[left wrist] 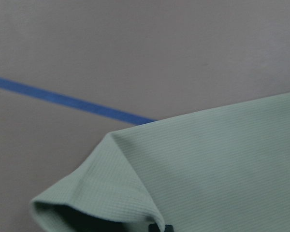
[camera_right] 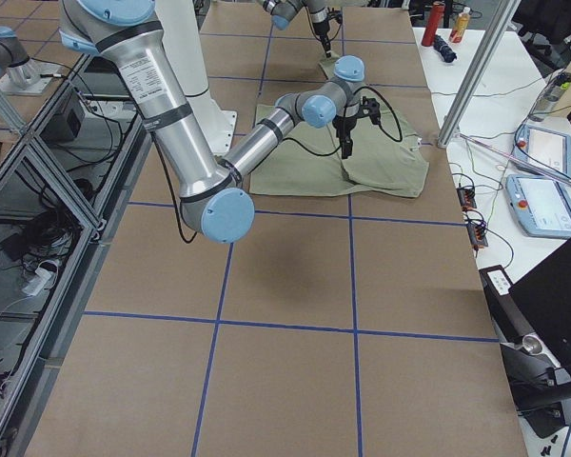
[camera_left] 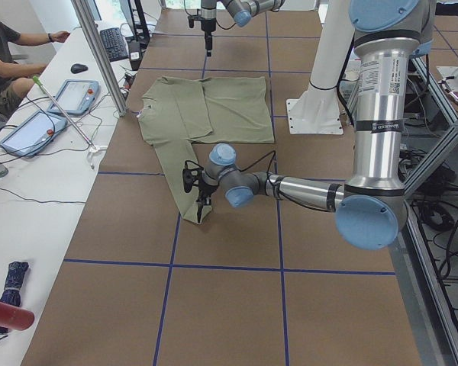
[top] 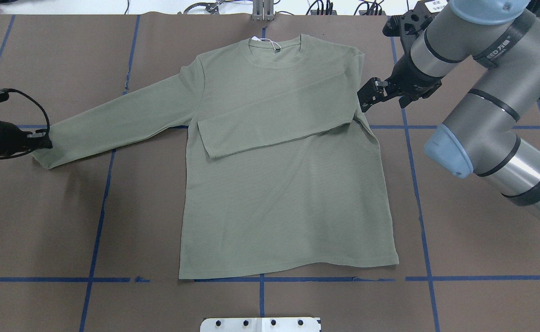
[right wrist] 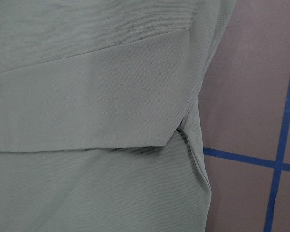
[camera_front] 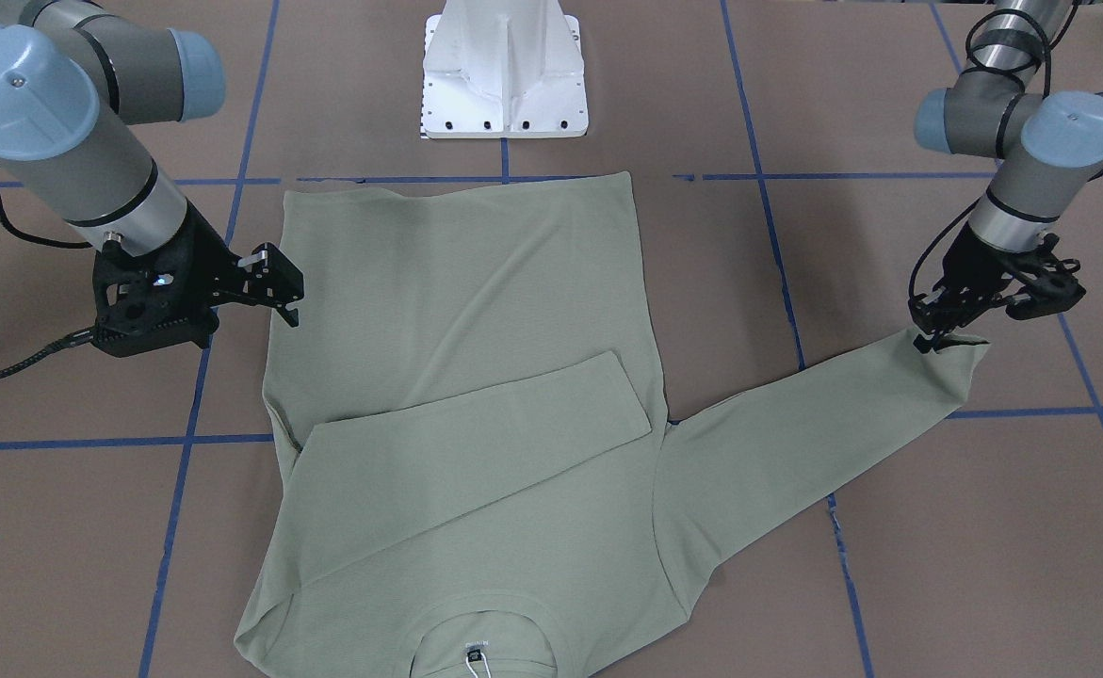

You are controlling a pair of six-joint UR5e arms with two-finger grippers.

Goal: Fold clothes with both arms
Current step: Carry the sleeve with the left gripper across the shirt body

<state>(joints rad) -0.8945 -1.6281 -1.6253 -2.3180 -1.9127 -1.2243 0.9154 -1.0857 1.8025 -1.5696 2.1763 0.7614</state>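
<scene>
Left gripper [camera_front: 932,337] had its fingers pressed together on the cuff [camera_front: 961,356] of the outstretched sleeve [top: 113,124]; the wrist view showed that cuff edge lifted a bit off the table [top: 459,240]. Right gripper [camera_front: 285,287] was spread, holding nothing, hovering just beside the shirt [top: 288,193] at its side edge near the armpit.

Shirt was pale sage-green knit, long-sleeved, with a round ribbed collar [top: 276,55], and lay flat, front up. It sat mid-table with the hem toward the white pedestal [camera_front: 504,71] and the collar on the far side. The other sleeve [top: 274,120] was folded across the chest, its cuff ending near the opposite side seam. The outstretched sleeve ran diagonally out to the left gripper over a blue tape line [top: 94,221].

A white hang tag [top: 270,44] lay at the collar. There was a small dark neck label [camera_front: 476,648], text too small to read. White lettering on the right arm's black band [top: 500,46] was only partly legible, "EED" plus characters.
</scene>
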